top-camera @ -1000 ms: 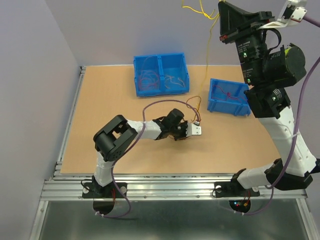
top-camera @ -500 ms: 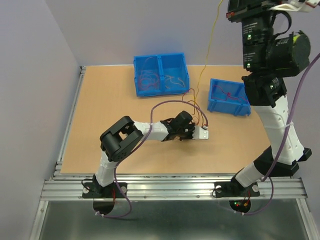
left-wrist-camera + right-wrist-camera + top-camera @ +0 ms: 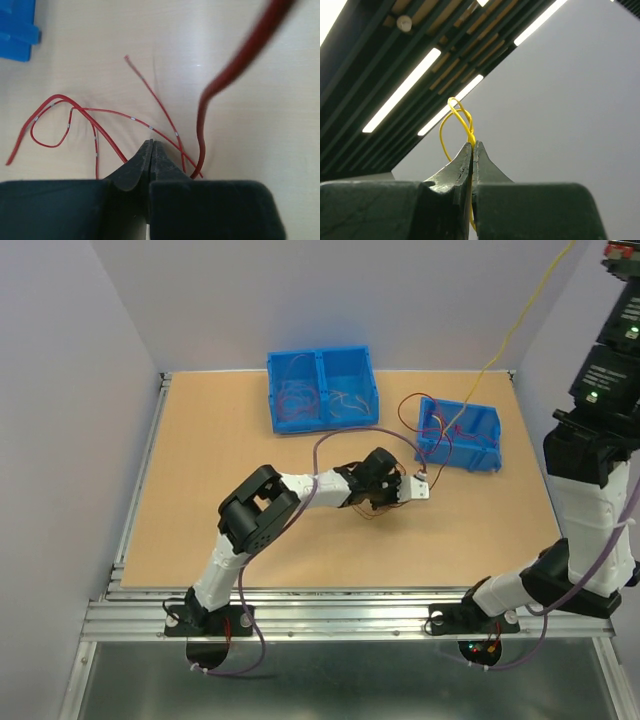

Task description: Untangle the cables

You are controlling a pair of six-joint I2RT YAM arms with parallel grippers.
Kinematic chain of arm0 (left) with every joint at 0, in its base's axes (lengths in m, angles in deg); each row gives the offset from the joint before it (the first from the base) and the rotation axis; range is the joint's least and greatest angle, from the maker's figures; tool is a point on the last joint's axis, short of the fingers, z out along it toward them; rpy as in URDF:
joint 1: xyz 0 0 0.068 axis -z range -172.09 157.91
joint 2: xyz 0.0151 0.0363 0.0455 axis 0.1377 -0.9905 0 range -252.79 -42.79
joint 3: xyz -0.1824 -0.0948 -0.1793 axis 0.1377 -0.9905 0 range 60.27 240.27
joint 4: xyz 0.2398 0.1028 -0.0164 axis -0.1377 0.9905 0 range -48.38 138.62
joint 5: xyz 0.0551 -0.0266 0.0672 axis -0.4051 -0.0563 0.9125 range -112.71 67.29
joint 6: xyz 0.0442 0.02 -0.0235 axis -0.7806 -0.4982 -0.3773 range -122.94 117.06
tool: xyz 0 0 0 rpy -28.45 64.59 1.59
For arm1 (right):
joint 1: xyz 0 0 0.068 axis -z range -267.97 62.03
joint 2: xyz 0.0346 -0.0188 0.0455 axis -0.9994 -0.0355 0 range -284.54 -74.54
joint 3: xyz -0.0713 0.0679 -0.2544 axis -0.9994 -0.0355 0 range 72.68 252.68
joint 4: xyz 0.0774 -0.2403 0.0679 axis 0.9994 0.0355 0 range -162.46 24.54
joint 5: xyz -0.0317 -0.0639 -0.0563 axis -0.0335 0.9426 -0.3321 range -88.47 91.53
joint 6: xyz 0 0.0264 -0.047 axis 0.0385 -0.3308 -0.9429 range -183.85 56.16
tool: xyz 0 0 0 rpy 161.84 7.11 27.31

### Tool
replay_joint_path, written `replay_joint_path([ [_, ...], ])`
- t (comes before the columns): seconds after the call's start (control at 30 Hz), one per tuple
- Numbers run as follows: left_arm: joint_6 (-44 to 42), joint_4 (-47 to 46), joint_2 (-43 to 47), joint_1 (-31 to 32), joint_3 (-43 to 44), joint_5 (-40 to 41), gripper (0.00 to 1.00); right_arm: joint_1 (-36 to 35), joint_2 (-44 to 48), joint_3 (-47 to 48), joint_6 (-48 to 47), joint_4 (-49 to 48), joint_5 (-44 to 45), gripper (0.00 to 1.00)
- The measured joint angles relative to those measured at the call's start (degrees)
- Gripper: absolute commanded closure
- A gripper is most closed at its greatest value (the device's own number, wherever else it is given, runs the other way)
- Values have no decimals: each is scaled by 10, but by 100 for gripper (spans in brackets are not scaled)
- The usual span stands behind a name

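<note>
Thin red cables (image 3: 55, 96) curl in loops on the table in front of my left gripper (image 3: 151, 142). Its jaws are pressed together, low on the table, and one thin red strand runs under the tip; I cannot tell whether it is pinched. A dark red cable (image 3: 235, 65) rises from beside the right jaw. From above, the left gripper (image 3: 422, 490) sits just left of the small blue bin. My right gripper (image 3: 473, 143) is raised high, out of the top view, shut on a twisted yellow cable (image 3: 466, 126). That yellow cable (image 3: 510, 335) runs taut down to the tangle.
A blue two-compartment bin (image 3: 325, 423) with thin wires inside stands at the back centre. A smaller blue bin (image 3: 455, 458) holding red wire stands at the right, close to the left gripper. The right arm (image 3: 600, 450) towers at the table's right edge.
The right arm swung up and to the right, drawing the yellow cable taut. The left gripper slid right toward the small bin and its jaws closed.
</note>
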Motion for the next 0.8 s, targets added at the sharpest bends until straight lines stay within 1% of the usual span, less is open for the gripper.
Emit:
replay_joint_path([
  [0.1,43,19,-5,-33,16,-37,97,0,36,-13,-26,-21,23,99],
  [0.2,95,38,-5,-90,21,-89,98,0,72,-26,-61,-40,56,99],
  [0.23,115,42,-4,-120,21,-105,99,0,86,-31,-75,-47,66,99],
  [0.33,153,51,24,-186,-6,-108,100,0,126,-54,-105,-62,88,100],
  [0.37,167,54,46,-214,-30,-110,100,0,144,-60,-117,-70,92,100],
  [0.4,177,58,63,-228,-50,-112,100,0,162,-66,-128,-76,97,99],
  [0.47,199,76,146,-288,-106,-115,100,0,186,-69,-151,-88,103,99],
  [0.53,209,73,232,-336,-149,-111,100,0,200,-67,-169,-96,107,99],
  [0.57,211,53,290,-376,-181,-115,100,0,207,-64,-180,-102,109,99],
  [0.63,213,38,369,-436,-222,-115,100,-1,214,-57,-197,-108,111,99],
  [0.67,213,33,396,-468,-235,-114,100,-2,217,-57,-206,-108,112,99],
  [0.73,206,30,416,-516,-247,-116,100,-4,220,-68,-214,-109,113,99],
  [0.8,195,37,401,-533,-250,-136,100,-5,226,-98,-215,-110,114,99],
])
